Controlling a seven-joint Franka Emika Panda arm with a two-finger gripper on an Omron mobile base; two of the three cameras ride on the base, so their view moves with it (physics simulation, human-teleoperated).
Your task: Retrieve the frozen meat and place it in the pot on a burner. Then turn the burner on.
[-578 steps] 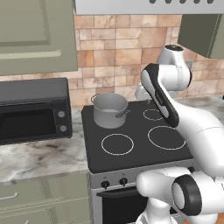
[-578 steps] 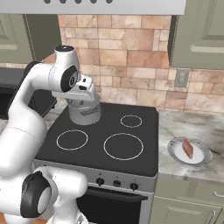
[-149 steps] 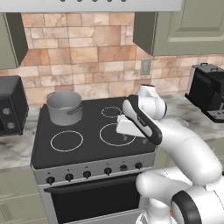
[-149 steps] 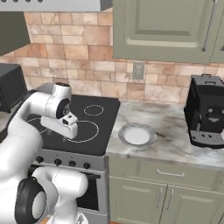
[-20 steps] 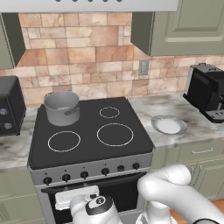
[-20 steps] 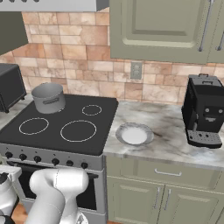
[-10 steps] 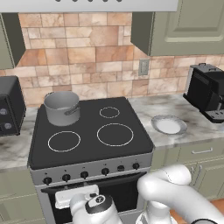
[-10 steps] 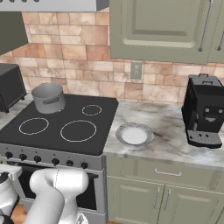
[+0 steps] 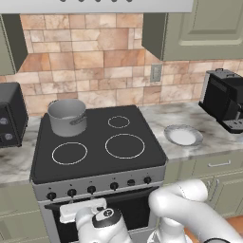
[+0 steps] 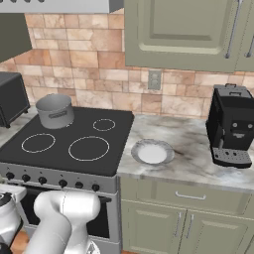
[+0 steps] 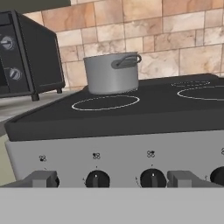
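The pot (image 9: 67, 116) (image 10: 55, 110) (image 11: 112, 72) stands upright on the stove's rear left burner, its loop handle up by the rim. The frozen meat is out of view; the pot's inside cannot be seen. My gripper (image 11: 114, 179) hangs low in front of the stove's front panel, open. Its two fingertips (image 11: 41, 178) stand far apart, level with the row of knobs (image 11: 97, 178) and with nothing between them. In the left base view my hand (image 9: 84, 210) sits just below the knob row (image 9: 91, 189).
A white plate (image 9: 182, 135) (image 10: 152, 151) lies on the marble counter right of the stove. A black coffee machine (image 10: 230, 124) stands at the far right. A dark toaster oven (image 11: 26, 57) sits left of the stove. Cabinet doors hang above.
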